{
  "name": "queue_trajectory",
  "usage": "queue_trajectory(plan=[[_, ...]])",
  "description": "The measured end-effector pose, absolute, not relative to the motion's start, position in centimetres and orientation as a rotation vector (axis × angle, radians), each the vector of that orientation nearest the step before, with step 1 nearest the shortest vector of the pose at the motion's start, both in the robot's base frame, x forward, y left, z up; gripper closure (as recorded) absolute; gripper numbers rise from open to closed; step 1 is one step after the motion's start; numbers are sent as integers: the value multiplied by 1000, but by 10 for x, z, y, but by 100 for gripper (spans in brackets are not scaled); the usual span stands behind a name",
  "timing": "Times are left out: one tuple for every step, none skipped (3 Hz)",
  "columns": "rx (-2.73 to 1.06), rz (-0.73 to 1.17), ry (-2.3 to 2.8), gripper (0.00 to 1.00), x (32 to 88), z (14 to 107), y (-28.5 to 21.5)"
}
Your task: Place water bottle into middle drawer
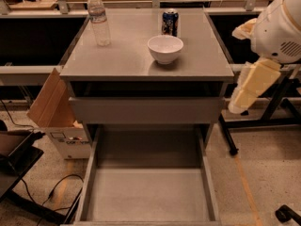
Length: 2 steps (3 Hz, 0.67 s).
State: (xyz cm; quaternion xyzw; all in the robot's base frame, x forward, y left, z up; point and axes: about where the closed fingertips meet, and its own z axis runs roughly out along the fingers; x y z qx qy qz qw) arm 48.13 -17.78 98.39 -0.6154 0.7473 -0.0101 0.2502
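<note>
Three things top the cabinet (127, 60), left of my gripper (249, 91).
Farthest off stands the water bottle (99, 20), bowl (165, 48) and can (170, 22) between us; the middle drawer (146, 197) gapes lower left; whether I'm clenched, I cannot tell.

Bowl (165, 48): white, upright, right of centre on the tabletop (122, 60).
Can (170, 21): blue, upright, just behind the bowl.
Upper drawer (146, 110): plain gray front panel, shut.
Box (52, 108): cardboard, flap raised, on the floor left of the cabinet.
Cable (56, 189): black, looped on the floor, lower left.
Gripper: at the right edge of the frame.
</note>
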Motion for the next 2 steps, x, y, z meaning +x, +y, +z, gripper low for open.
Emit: queue_trajectory(plan=[[-1600, 41, 1917, 0, 504, 981, -156], [-1483, 152, 1787, 0, 529, 970, -135]])
